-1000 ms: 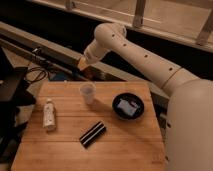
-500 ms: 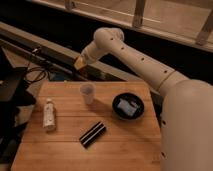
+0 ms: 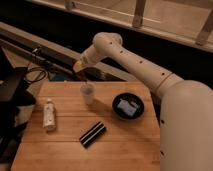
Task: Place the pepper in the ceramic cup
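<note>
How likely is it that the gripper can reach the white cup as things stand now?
Probably yes. The gripper hangs well above the cup, with nothing between them; the bowl and the bottle lie well aside on the table.

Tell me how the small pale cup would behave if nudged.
The small pale cup stands upright, taller than wide, so it would probably tip rather than slide. It looks small, so likely light. The tool hangs well above its rim, so a low descent could knock it.
</note>
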`<state>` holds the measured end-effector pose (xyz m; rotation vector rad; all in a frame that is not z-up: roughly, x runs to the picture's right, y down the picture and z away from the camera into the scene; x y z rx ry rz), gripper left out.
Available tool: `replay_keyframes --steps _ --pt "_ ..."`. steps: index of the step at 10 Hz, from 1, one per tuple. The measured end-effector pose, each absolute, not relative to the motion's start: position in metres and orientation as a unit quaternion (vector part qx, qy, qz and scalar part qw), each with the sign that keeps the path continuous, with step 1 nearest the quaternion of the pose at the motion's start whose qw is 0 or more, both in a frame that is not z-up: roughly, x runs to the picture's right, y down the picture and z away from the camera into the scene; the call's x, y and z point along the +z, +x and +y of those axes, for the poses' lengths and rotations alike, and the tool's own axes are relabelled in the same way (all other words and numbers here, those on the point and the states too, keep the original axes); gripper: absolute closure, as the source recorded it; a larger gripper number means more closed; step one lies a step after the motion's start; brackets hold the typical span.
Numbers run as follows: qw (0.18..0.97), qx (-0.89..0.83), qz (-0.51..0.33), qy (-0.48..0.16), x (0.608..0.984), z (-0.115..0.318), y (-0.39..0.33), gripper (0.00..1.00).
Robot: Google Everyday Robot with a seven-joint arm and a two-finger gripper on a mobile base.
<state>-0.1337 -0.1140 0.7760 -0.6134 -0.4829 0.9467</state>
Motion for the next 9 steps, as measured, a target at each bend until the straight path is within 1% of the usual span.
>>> replay_keyframes --steps 1,2,6,7,9 --pt "0.815 0.447 -0.227 -0.289 0.777 -0.113 -0.133 0.22" --pt "0.813 0.450 -0.228 -0.290 0.778 -0.112 -0.132 0.20" --pt "0.804 0.466 -0.223 -0.292 0.782 -0.105 -0.131 0.21" --pt "0.804 0.469 -0.223 -0.290 0.782 -0.105 -0.126 0.28" --pt "0.805 0.467 -0.226 -0.287 0.781 -0.106 -0.105 0.46"
